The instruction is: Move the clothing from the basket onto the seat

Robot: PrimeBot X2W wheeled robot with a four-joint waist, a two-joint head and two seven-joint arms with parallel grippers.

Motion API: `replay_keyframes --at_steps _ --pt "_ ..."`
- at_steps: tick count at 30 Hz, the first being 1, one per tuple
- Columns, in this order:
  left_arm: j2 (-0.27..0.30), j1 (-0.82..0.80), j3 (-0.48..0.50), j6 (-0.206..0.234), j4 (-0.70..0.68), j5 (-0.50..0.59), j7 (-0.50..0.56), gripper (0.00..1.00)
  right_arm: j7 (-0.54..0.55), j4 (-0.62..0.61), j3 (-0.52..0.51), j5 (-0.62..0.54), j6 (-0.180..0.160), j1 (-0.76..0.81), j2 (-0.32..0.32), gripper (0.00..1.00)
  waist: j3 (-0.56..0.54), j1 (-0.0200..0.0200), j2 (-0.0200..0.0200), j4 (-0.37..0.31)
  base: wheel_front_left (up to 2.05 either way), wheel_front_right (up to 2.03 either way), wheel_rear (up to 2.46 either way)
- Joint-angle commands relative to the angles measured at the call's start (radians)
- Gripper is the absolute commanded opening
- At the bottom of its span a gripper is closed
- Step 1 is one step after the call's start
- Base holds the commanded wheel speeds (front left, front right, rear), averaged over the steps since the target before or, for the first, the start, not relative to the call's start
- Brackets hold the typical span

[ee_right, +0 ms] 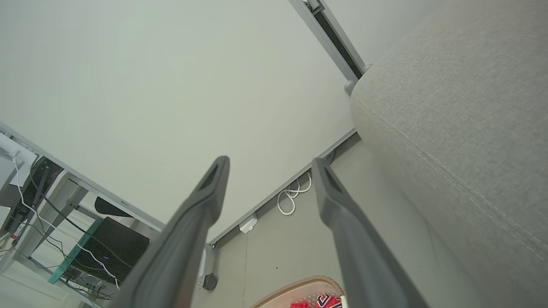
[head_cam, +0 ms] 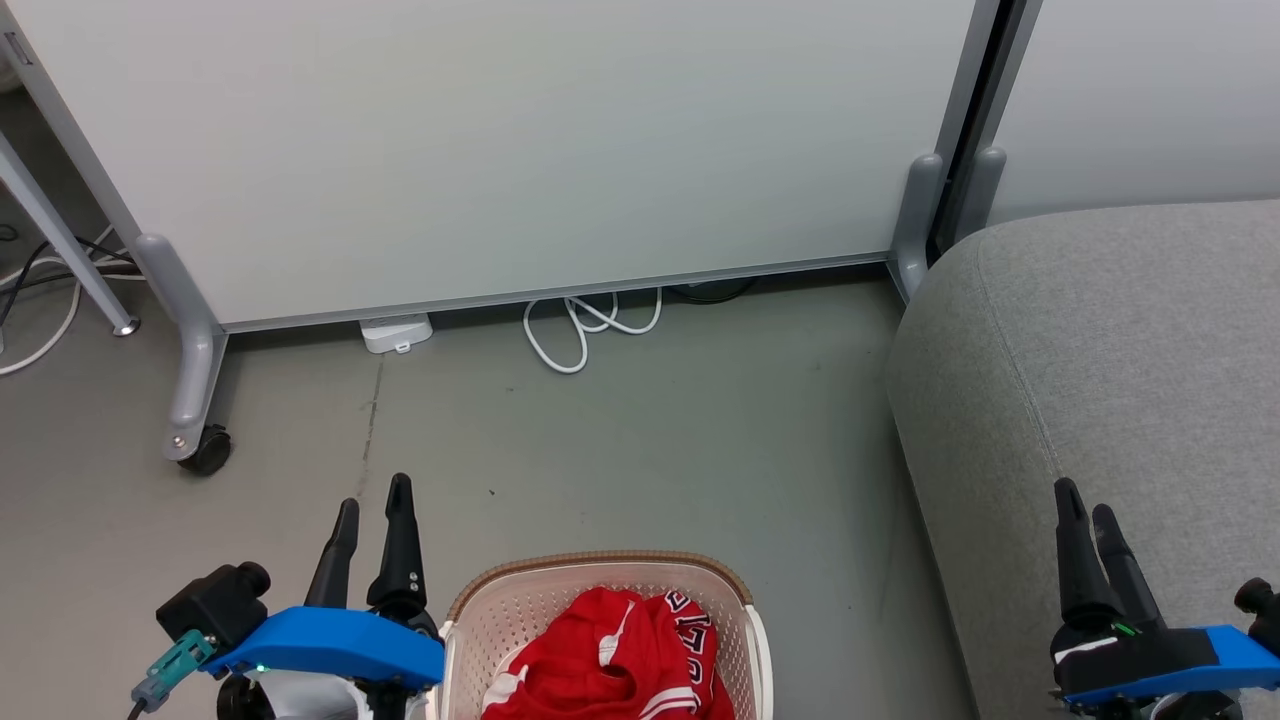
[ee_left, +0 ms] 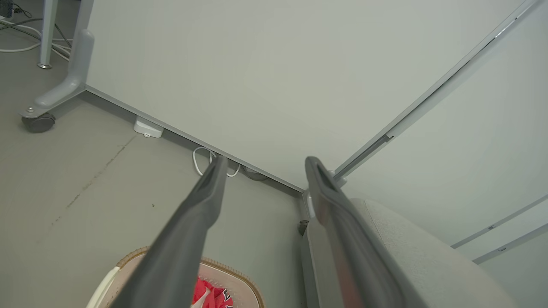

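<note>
Left end effector beside crumpled red clothing

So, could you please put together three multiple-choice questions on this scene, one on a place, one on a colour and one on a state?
1. Where does the basket stand?
A. On the floor, to the left of the seat
B. On top of the seat
C. On a shelf

2. What colour is the clothing in it?
A. Blue
B. Red with white trim
C. Green

3. How is the left gripper?
A. Shut on the clothing
B. Shut on the basket's rim
C. Open, holding nothing

Answers:
1 A: the head view shows it on the grey floor, apart from the seat's edge.
2 B: red fabric with white stripes lies inside the basket.
3 C: its fingers stand apart with nothing between them.
</note>
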Motion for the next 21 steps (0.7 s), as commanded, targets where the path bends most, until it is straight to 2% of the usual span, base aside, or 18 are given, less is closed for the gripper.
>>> replay_keyframes --at_steps 1,21 --pt "0.008 -0.03 -0.009 0.005 -0.013 0.048 -0.013 1.0 -0.014 -0.013 0.0 -0.043 0.002 0.002 -0.006 1.0 0.0 0.0 -0.0001 0.001 0.0 0.0 0.0" --pt "0.01 -0.038 -0.05 0.016 0.01 0.249 -0.066 1.0 -0.067 -0.021 0.008 -0.244 0.003 0.013 -0.007 1.0 0.003 0.0 -0.0001 0.008 0.0 0.0 0.0"
